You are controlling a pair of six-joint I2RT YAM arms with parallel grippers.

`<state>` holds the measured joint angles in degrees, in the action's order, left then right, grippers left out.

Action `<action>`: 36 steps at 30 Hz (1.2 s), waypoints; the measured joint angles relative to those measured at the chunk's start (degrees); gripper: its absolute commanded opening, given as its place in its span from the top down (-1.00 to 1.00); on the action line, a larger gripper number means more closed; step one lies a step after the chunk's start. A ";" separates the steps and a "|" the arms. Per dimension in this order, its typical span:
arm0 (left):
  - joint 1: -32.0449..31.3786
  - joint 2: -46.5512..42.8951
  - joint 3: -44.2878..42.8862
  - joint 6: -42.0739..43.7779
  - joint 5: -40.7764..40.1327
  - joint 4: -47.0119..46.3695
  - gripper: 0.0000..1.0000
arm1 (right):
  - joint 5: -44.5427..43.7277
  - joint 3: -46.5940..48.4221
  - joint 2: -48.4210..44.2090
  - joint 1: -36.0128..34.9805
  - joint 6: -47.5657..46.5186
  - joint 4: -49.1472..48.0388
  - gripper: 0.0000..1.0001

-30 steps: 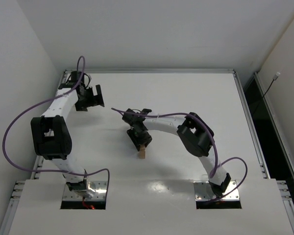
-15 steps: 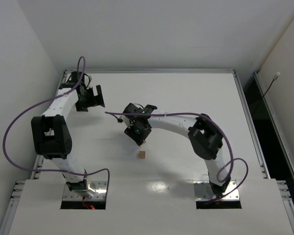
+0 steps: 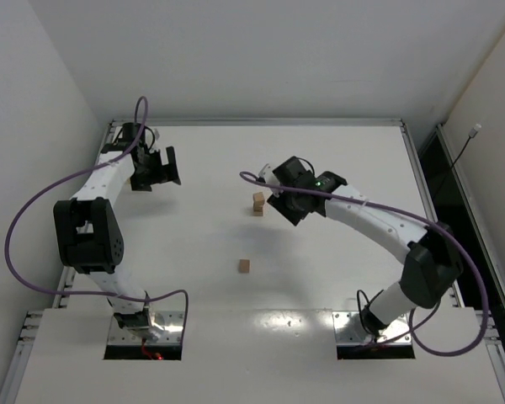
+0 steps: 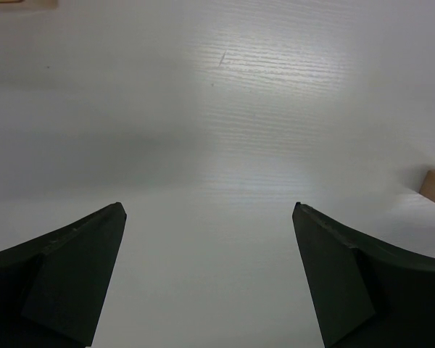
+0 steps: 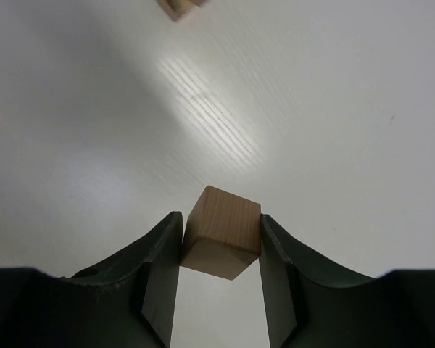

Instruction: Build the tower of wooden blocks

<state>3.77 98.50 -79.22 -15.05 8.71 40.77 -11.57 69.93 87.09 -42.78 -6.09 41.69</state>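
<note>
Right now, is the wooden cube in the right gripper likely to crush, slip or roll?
Probably rigid: the cube shows crisp edges in the right gripper. Its smooth flat faces might slip if grip loosens, but shouldn't roll.

Bright, glary tabletop; blurred wrist edges

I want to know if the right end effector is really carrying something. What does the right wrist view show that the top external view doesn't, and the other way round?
Only the right wrist view: a wood block clamped between the right end effector's fingers. Only the top external view: the short tower and a lone block nearer the bases in full, and the left end effector. Both: the white table and the right end effector.
</note>
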 measured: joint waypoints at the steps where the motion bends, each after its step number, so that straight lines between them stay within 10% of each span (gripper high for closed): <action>1: 0.00 0.00 0.00 0.11 -0.17 0.02 -0.99 | -0.26 0.04 1.05 1.73 -0.02 -0.11 1.00; 22: 1.60 1.38 -2.64 1.07 -0.35 0.42 -0.99 | 14.38 23.74 37.62 24.28 0.87 2.80 1.00; 28: 2.71 1.38 -2.49 1.07 0.07 0.28 -0.99 | 15.96 26.03 40.65 24.28 0.09 4.98 0.28; 35: 2.75 1.38 -2.43 1.03 0.15 0.31 -0.99 | 12.96 27.39 41.42 24.24 2.64 4.68 0.11; 36: 2.75 1.38 -2.40 1.03 0.15 0.31 -0.99 | 12.26 26.56 41.29 24.24 3.50 3.80 -0.44</action>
<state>6.52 99.88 -81.62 -14.02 8.86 41.08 0.69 96.49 128.38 -18.55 -2.59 45.50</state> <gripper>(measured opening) 0.995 0.435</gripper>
